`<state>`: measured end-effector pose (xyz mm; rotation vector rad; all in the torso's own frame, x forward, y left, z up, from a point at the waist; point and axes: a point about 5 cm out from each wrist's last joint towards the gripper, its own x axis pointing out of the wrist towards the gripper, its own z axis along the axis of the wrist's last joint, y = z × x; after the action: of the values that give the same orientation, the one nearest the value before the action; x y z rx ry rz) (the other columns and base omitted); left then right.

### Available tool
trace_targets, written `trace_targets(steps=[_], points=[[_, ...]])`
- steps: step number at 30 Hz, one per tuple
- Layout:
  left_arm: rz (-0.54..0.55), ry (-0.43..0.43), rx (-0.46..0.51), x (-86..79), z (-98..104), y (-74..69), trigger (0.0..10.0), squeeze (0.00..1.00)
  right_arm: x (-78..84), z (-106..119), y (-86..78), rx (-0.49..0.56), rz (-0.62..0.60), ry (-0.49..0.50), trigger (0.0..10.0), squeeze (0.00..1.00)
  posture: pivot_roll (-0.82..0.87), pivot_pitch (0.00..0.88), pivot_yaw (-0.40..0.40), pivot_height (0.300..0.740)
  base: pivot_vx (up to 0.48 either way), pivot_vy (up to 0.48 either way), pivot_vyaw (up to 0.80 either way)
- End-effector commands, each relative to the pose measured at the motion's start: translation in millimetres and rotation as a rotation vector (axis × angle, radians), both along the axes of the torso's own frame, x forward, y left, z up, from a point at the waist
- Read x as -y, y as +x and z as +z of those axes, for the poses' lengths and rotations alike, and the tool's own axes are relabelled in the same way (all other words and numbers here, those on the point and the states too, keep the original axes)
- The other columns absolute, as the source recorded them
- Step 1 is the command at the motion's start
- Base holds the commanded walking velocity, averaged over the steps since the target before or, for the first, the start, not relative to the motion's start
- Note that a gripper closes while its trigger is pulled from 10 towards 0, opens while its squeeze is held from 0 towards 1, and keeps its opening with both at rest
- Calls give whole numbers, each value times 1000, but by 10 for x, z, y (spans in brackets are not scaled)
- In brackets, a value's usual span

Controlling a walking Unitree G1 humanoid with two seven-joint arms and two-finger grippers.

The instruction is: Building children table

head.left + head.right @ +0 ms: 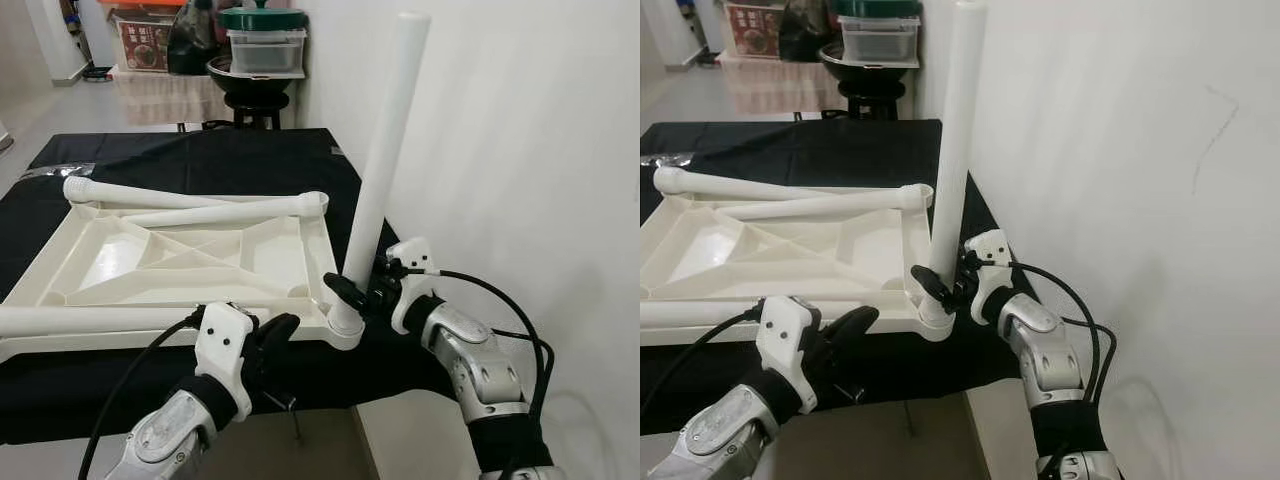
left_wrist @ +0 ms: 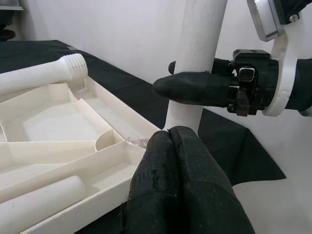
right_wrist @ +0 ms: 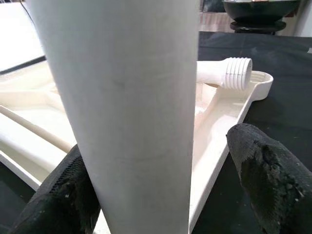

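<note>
Nearest to us, our left end effector (image 1: 268, 338) sits at the near edge of the white tabletop panel (image 1: 180, 255), its two black fingers pressed together with nothing between them, tips just short of the panel's near right corner. That panel lies upside down, ribs facing up, on a table (image 1: 200, 160) covered in black cloth.

At the same near right corner, a white leg (image 1: 378, 175) stands upright in its round socket (image 1: 343, 330), leaning slightly toward the wall. Our right end effector (image 1: 352, 290) has its fingers on either side of the leg's lower end, just above the socket. In the right wrist view one finger touches the leg (image 3: 131, 97) while the other stands apart from it, so we cannot tell whether the grip is firm.

Along the panel's near edge lies another white leg (image 1: 90, 320). Farther back, two more legs (image 1: 190, 200) rest across the panel's far side, one showing a threaded end (image 2: 75, 66).

Beyond the table, by the white wall (image 1: 520, 130), a black stand carries a black bowl (image 1: 245, 75) and a clear container with a green lid (image 1: 263, 40).
</note>
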<state>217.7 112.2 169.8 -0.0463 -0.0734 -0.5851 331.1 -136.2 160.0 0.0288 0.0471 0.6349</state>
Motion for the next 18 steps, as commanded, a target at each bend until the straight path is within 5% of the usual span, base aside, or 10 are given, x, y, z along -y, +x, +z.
trace_targets(steps=[1,3,4,5,6,7,18], points=[[1,3,13,-9,17,4,10000,0,24,46,25,4,-6,26,10000,0,-20,55,-77,740,0,0,0],[1,2,13,-21,25,1,10000,0,23,65,17,-7,26,73,10000,0,-18,62,-69,740,0,0,0],[1,1,12,-29,29,-1,10000,0,14,79,11,-9,52,97,7490,0,-16,64,-68,740,0,0,0],[1,1,12,-29,29,-1,10000,0,14,79,11,-9,52,97,7490,0,-16,64,-68,740,0,0,0],[2,1,12,-35,31,-3,10000,0,7,88,8,-12,70,114,4471,0,-15,65,-68,740,0,0,0],[3,2,12,-42,34,-4,10000,0,1,96,6,-15,83,128,0,0,-13,67,-69,740,0,0,0],[10,7,9,-77,42,-1,10000,0,-13,115,4,-5,68,129,0,0,-14,76,-62,740,0,0,0]])
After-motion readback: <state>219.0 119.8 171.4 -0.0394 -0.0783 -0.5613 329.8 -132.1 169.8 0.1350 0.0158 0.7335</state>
